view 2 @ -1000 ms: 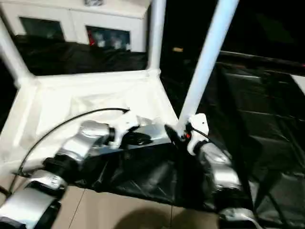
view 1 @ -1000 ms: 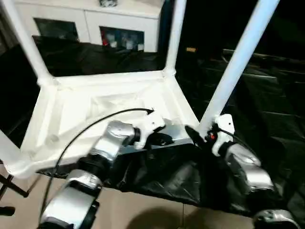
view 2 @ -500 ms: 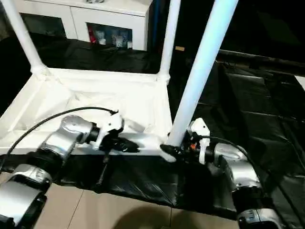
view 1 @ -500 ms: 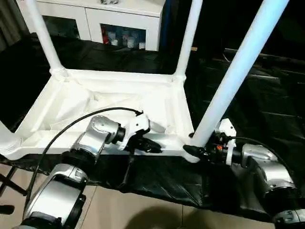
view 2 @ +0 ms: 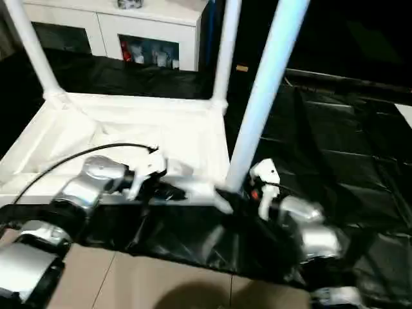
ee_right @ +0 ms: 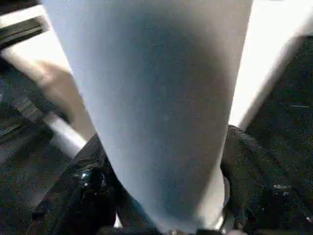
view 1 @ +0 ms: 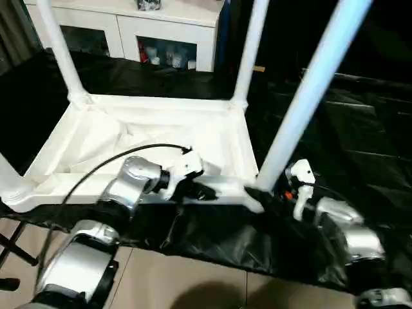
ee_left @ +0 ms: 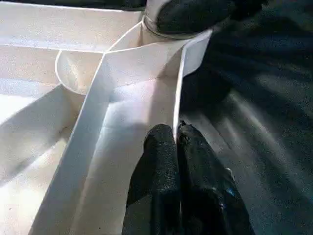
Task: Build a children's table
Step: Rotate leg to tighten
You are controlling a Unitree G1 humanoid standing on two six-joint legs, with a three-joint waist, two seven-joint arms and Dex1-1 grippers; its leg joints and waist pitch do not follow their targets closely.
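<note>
The children's table [view 1: 148, 135] lies upside down, its ribbed underside up, with white legs standing in the corner sockets. My left gripper [ee_left: 176, 131] is shut on the thin near rim of the top, close to the near right corner socket [ee_left: 166, 36]. My right gripper [ee_right: 166, 196] is closed around the base of the near right leg [view 1: 302, 96], one black finger [ee_right: 93, 191] on each side of the tube. The far legs [view 1: 248, 51] stand upright at the back corners.
A black sheet [view 1: 360, 129] covers the ground under and to the right of the table. A white cabinet [view 1: 161, 26] stands behind it. Light floor tiles [view 1: 193, 283] show near me. A black cable [view 1: 96, 170] arcs over my left forearm.
My right gripper has narrowed onto the base of the near right leg. The left gripper keeps its hold on the rim. The table has shifted.
</note>
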